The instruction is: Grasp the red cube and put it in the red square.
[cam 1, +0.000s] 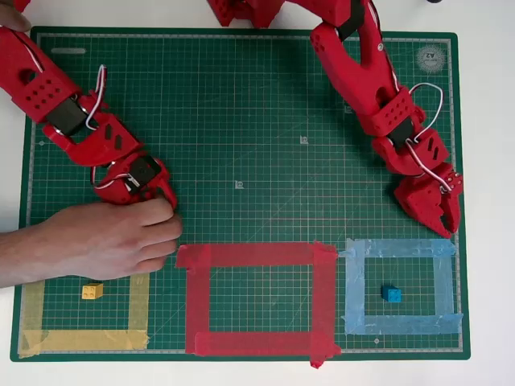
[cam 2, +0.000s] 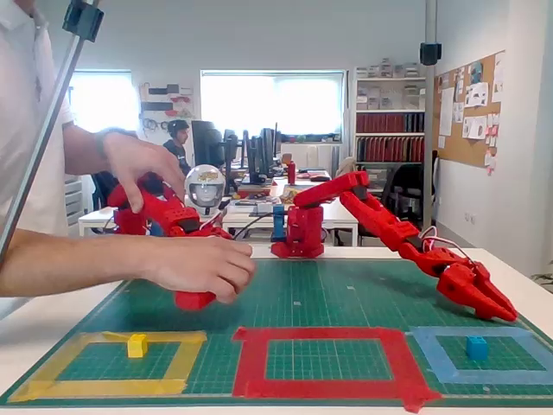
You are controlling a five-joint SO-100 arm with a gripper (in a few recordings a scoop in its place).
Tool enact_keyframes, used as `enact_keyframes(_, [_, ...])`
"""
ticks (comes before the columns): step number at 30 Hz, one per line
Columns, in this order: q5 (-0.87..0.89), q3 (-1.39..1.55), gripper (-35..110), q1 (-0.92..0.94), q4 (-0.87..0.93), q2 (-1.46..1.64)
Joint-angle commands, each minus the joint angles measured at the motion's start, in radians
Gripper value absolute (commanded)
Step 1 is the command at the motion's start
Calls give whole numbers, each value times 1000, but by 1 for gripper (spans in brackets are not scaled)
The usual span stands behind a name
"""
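The red square point(cam 1: 257, 255) is a tape frame at the front middle of the green mat, and its inside is bare; the fixed view shows the red square point(cam 2: 251, 363) too. The red cube is hidden or out of view. My gripper point(cam 1: 441, 223) hangs low over the mat just behind the light-blue frame's far right corner, well to the right of the red square. Its jaws look shut. In the fixed view the gripper point(cam 2: 501, 309) points down and to the right.
A yellow cube point(cam 1: 92, 291) lies inside the yellow tape frame point(cam 1: 32, 314) at the left. A blue cube point(cam 1: 391, 293) lies inside the light-blue frame point(cam 1: 402, 248) at the right. A person's hand point(cam 1: 113, 240) rests by the red square's upper left corner.
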Motion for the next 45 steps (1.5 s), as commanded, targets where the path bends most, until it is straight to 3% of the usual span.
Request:
enact_keyframes(1, [15,11,1,26,-3,130])
enact_keyframes(30, [158,265,2,-18,-3,522])
enact_keyframes(41, [229,253,2,17,623,761])
enact_keyframes(45, [158,330,9,14,721,770])
